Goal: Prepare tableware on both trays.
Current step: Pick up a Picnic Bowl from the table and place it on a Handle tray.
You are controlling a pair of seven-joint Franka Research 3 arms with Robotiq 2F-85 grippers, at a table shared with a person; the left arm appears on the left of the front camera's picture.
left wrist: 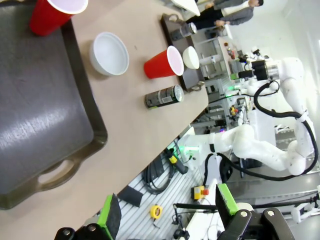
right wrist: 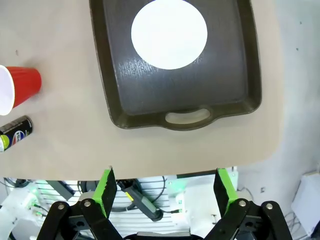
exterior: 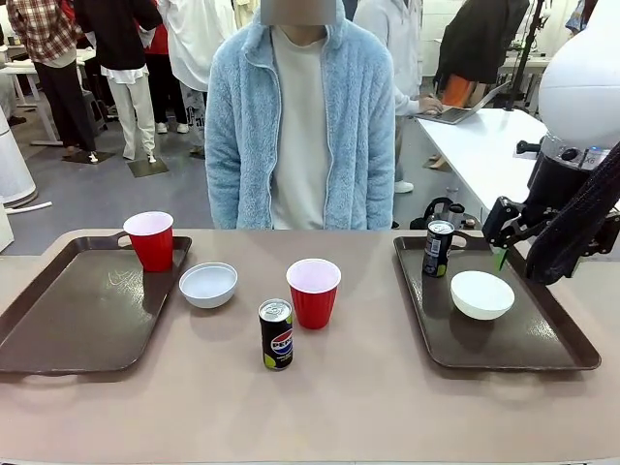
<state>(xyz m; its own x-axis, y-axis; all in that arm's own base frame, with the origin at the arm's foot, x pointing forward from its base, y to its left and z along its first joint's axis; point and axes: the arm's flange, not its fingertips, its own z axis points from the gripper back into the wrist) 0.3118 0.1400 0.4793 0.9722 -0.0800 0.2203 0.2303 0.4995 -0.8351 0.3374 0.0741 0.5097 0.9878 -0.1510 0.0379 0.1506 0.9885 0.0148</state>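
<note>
Over the right tray (right wrist: 135, 95), right fingers (right wrist: 106, 192) wide, empty (bowl (right wrist: 169, 33) mid-tray, bare floor around); left fingers (left wrist: 110, 217) wide, empty

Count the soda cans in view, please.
2. The near can stands on the bare table, in front of the middle cup. The far can stands on the right tray, behind its bowl. None looks hidden.
</note>
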